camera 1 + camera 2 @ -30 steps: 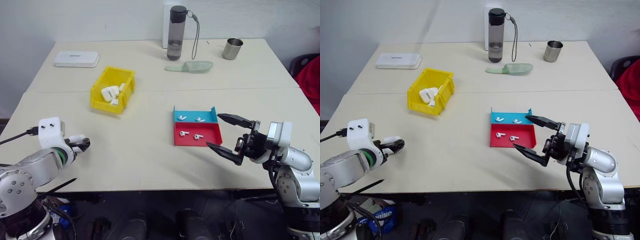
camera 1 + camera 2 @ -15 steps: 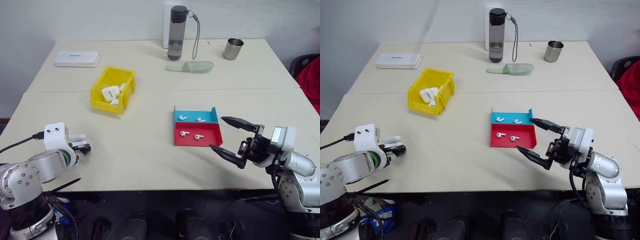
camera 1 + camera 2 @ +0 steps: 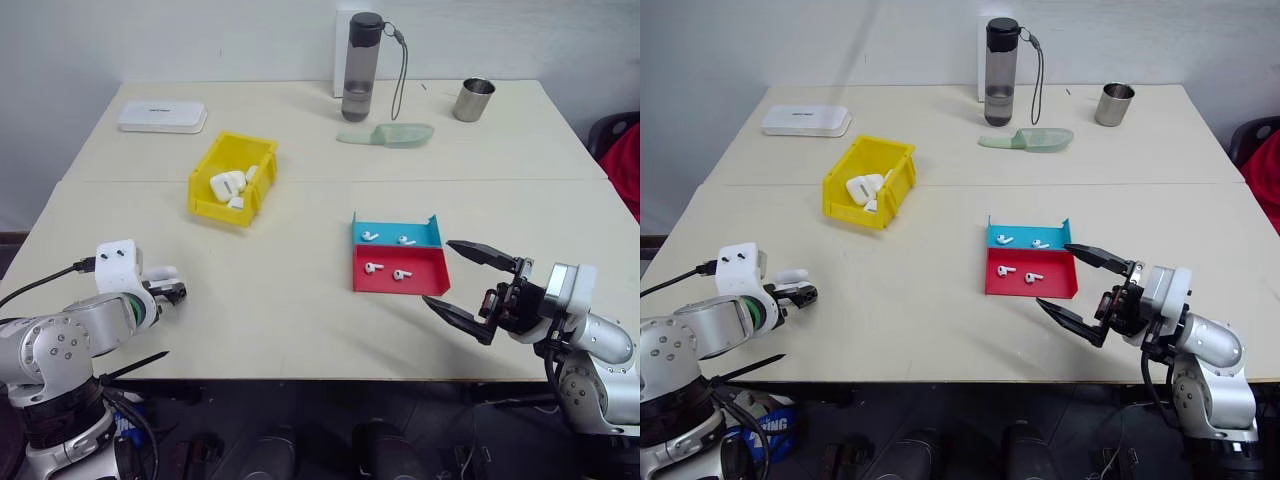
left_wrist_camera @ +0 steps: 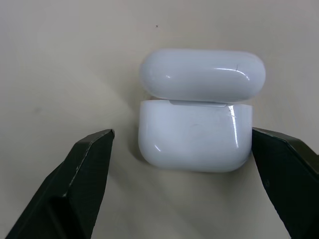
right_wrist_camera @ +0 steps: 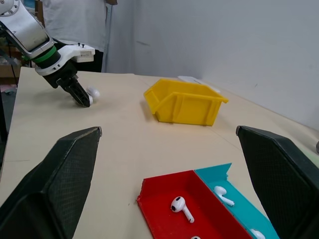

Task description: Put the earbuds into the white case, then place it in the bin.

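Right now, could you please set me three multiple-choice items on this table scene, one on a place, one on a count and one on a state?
1. Where does the white case between the left hand's fingers lie?
A. on the bare table
B. in the red tray
C. in the yellow bin

2. How many earbuds lie in the red tray and the blue tray together?
A. two
B. four
C. six

3. How does the right hand stand?
A. shut on an earbud
B. shut on the metal cup
C. open and holding nothing

Answers: 1 A, the left wrist view shows the case on the tabletop. 2 B, two earbuds lie in each tray. 3 C, its fingers stand wide apart, with nothing between them.
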`<state>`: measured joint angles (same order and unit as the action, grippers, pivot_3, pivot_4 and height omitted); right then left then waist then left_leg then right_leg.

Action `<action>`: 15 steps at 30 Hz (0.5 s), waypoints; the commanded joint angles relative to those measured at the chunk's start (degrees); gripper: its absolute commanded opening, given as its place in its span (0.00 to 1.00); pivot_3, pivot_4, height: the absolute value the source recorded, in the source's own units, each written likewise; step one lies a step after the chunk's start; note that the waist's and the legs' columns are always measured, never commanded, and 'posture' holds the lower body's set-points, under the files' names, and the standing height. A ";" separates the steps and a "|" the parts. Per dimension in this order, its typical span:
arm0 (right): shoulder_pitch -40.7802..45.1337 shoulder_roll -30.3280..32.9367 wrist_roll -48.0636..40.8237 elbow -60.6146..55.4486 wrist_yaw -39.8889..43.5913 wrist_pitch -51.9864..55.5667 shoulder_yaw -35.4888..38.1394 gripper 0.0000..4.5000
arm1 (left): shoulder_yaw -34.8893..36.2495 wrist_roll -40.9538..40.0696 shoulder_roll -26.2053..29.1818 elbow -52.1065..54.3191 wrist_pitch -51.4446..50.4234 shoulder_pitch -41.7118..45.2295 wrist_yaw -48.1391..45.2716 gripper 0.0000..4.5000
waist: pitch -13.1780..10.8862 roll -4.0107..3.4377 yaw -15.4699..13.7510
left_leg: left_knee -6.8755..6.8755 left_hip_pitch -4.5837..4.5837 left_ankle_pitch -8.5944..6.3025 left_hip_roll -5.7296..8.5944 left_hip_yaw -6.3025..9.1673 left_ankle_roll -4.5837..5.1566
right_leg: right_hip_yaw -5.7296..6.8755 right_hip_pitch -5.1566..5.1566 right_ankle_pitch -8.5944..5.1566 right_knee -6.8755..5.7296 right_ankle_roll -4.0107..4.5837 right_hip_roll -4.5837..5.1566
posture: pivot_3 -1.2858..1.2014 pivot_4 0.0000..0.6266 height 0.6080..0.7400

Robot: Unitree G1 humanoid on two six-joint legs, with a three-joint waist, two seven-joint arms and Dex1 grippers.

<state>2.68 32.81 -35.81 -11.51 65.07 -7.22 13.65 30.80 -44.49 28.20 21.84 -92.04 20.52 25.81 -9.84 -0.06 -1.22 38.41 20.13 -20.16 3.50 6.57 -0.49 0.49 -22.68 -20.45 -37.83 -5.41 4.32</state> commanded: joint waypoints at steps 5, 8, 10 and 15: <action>-0.79 0.08 -1.23 -2.44 -0.19 -1.00 1.64 1.00 | -0.59 5.08 1.09 0.56 -0.46 -0.92 -3.77 0.61 | 0.03 -0.05 0.04 | -0.04 -0.03 0.00 -0.01 -0.02 -0.01 | -0.01 0.00 0.00 -0.01 0.00 -0.01 | 0.52 0.24 1.00; -1.31 0.05 -1.09 -1.36 0.58 -1.80 1.94 1.00 | 0.49 5.99 3.31 2.36 1.65 -1.92 -8.49 0.61 | 0.03 -0.05 0.20 | -0.05 -0.03 0.01 -0.01 -0.02 -0.01 | -0.02 0.00 0.00 -0.01 0.00 -0.02 | 0.52 0.24 1.00; -1.78 0.15 -0.87 -0.70 1.21 -2.45 2.23 1.00 | 0.94 5.97 6.33 3.76 5.54 -3.98 -13.61 0.61 | 0.02 -0.04 0.45 | -0.11 -0.03 0.01 -0.03 -0.02 -0.01 | -0.03 -0.02 0.00 0.00 0.00 -0.04 | 0.52 0.24 1.00; -2.67 1.42 -0.26 0.18 0.64 -2.95 4.34 1.00 | 0.03 3.89 13.66 7.25 29.88 -12.77 -42.07 0.61 | 0.00 -0.02 0.47 | -0.17 0.03 0.01 -0.04 -0.02 -0.01 | -0.02 -0.04 0.00 0.15 0.01 0.00 | 0.52 0.24 1.00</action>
<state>0.32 33.01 -35.53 -10.82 66.02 -9.07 15.17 30.46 -39.38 39.81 25.50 -72.17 9.33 -4.52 -9.84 -0.07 -0.76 38.25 20.17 -20.16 3.46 6.54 -0.51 0.48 -22.72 -20.45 -37.64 -5.40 4.32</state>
